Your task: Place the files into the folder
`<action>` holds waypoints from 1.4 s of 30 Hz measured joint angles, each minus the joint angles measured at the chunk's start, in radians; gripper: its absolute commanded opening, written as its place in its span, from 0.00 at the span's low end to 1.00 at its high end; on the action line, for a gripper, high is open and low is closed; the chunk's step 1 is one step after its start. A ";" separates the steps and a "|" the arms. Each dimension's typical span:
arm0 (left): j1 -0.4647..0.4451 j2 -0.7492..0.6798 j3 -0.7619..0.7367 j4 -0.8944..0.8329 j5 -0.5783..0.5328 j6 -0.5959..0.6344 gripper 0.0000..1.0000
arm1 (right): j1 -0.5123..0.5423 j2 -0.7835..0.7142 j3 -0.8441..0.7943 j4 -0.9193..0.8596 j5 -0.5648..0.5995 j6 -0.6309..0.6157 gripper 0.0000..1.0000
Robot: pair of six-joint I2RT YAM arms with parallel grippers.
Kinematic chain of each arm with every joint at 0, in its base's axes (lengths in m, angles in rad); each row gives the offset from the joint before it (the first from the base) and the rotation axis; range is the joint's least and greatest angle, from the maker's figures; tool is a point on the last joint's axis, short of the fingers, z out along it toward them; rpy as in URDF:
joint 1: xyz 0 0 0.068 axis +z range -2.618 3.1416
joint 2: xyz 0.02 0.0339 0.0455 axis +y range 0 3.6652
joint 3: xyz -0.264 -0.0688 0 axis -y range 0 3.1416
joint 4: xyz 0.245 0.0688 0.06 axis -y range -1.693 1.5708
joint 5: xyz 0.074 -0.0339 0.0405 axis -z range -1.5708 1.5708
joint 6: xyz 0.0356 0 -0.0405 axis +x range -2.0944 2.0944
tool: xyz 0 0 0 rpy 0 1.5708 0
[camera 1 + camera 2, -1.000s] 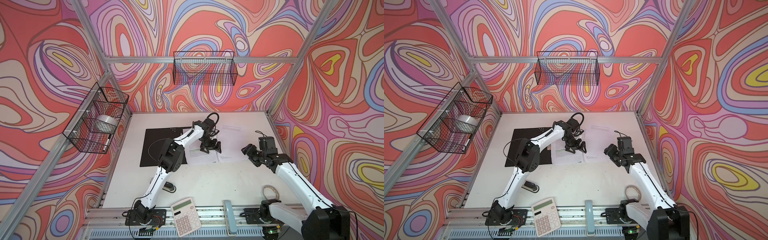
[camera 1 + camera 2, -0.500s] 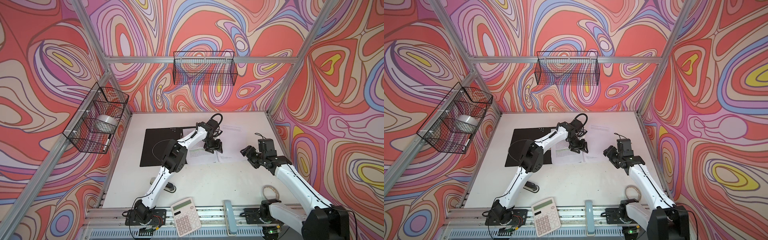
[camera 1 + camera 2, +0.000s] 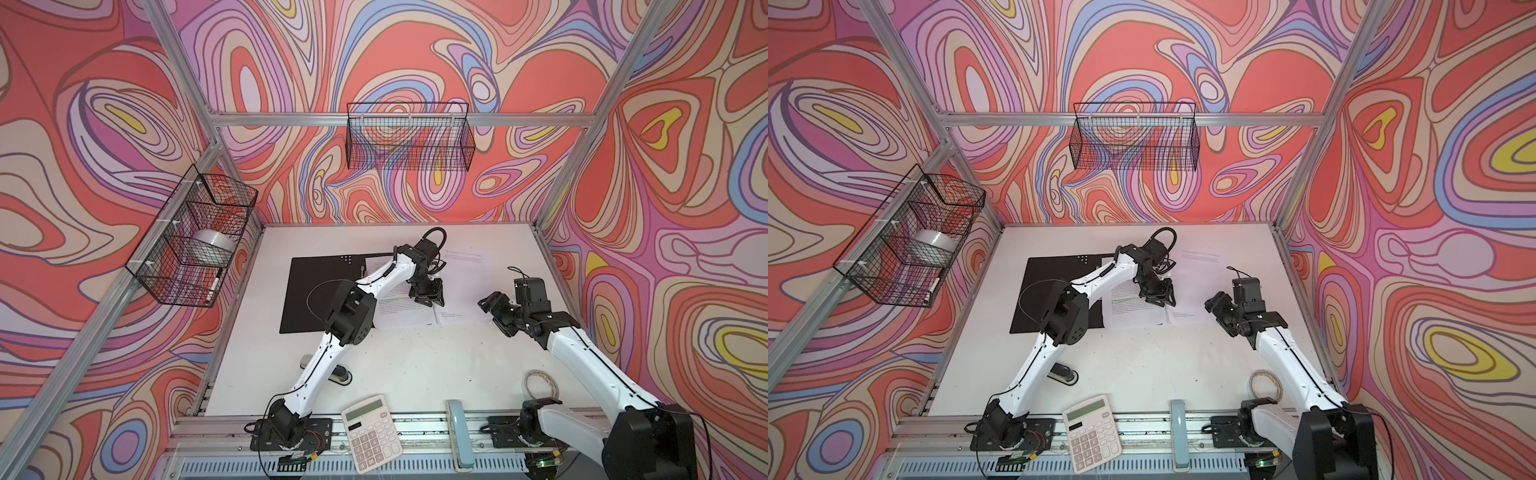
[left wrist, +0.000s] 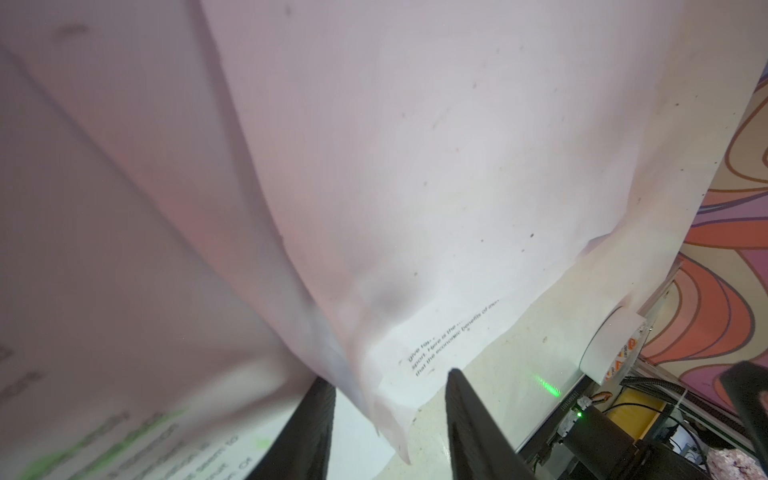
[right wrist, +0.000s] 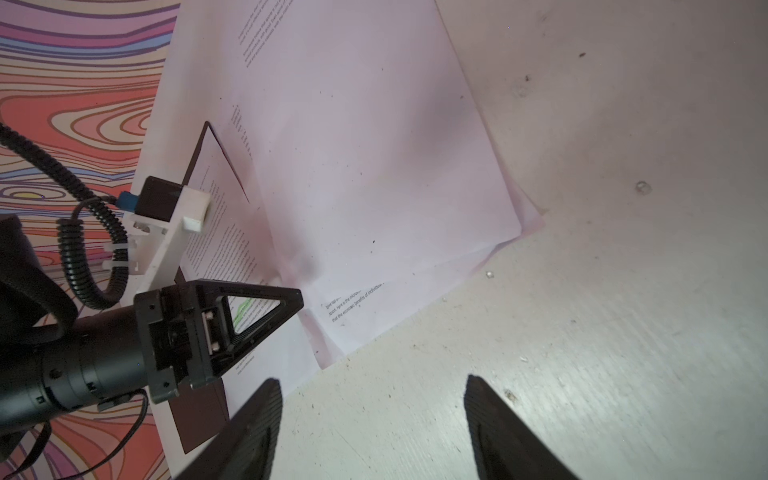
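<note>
Several files [image 3: 415, 309] lie overlapped on the table [image 3: 415, 365]; one sits inside the folder [image 3: 316, 299]. The folder lies open and flat, black inside up, toward the left of the table in both top views. The sheet with the green band [image 3: 392, 300] lies on the folder's right half. The right-hand sheet [image 3: 461, 286] lies beside it on bare table.

Position of the left gripper [image 3: 428, 297]: low over the seam where those two sheets meet. In the left wrist view its jaws are partly spread and straddle a raised, buckled edge of the right-hand sheet. One jaw appears to touch the paper; a firm pinch is not evident.

Position of the right gripper [image 3: 496, 313]: above bare table, just beside the near corner of the sheets. Its jaws are spread wide with nothing between them.

Step in hand, as I judge it: taking hold of a loose sheet's edge for transfer to the folder.

The next move calls for the jaws to press together on the buckled edge alone. The sheet should then be drawn low toward the folder until it lies within the folder's outline. Thin paper slips and creases readily, so a shallow grip or a fast pull may lose the sheet or drag its neighbour.
</note>
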 measured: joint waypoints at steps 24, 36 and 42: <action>0.000 0.013 0.064 0.014 0.048 -0.002 0.00 | 0.000 -0.006 -0.006 0.003 0.000 0.009 0.72; 0.092 -0.269 -0.127 -0.008 0.055 0.019 0.00 | 0.000 -0.040 0.042 -0.024 0.020 0.005 0.72; 0.213 -0.411 -0.246 -0.079 0.065 0.098 0.00 | 0.000 -0.039 0.050 -0.024 0.016 0.005 0.72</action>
